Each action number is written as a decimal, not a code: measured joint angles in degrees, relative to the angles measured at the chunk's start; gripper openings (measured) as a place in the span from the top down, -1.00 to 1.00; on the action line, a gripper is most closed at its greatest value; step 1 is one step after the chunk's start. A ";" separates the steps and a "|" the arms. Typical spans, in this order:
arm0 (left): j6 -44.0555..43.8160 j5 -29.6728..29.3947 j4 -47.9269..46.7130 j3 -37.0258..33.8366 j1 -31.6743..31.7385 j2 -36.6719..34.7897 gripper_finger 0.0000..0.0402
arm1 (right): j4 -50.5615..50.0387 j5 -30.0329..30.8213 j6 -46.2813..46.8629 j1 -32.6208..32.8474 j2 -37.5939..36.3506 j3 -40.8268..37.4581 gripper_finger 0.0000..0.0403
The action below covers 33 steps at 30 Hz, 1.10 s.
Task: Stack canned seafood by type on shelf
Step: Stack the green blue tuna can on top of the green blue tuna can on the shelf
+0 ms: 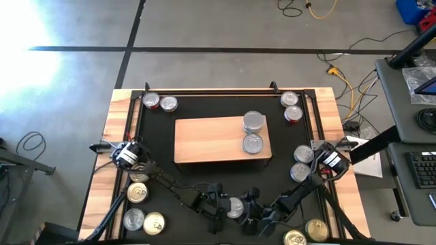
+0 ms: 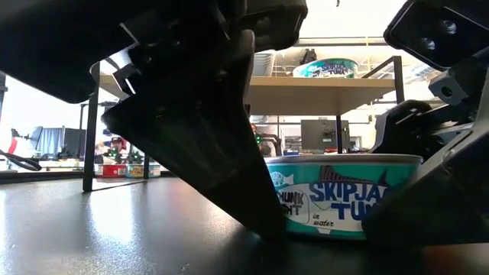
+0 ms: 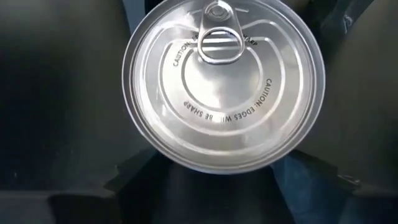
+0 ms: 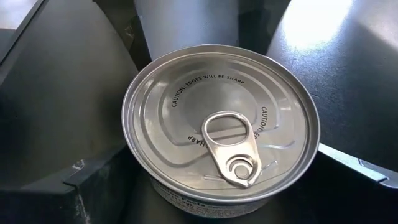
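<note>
Tin at centre: short round tin [image 1: 236, 207] with a silver pull-tab lid marked "CAUTION: EDGES WILL BE SHARP"; teal-and-white side label reading "SKIPJACK TUNA" in part; it stands upright on the black mat [image 1: 157, 170] at 6 o'clock of the worktop.
Left gripper [image 1: 219, 208]: at 9 o'clock of that tin, its dark fingers [image 3: 74, 93] spread apart either side of the lid; whether they touch the tin wall cannot be told.
Right gripper [image 1: 253, 209]: at 3 o'clock of the same tin, fingers [image 4: 68, 124] held wide, flanking the tin; contact cannot be told.
Shelf [image 1: 204, 139]: pale wood board at the mat's centre, at 12 o'clock of the grippers.
Tins on shelf: two silver-lidded tins [image 1: 253, 133] at its 3 o'clock end, one just behind the other.
Other tins: pairs at 10 and 2 o'clock, more at 3, 5, 7 and 8 o'clock, silver or gold lids, some red-labelled.
</note>
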 joint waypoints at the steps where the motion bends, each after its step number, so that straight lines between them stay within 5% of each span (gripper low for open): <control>1: 1.07 0.03 0.11 -0.04 0.04 0.00 -0.45 | 0.06 -0.06 0.00 -0.02 0.00 0.00 -0.91; 33: 6.64 1.81 1.63 -0.31 2.95 0.00 -0.71 | -2.64 -0.39 0.03 -2.10 -0.08 1.08 -0.91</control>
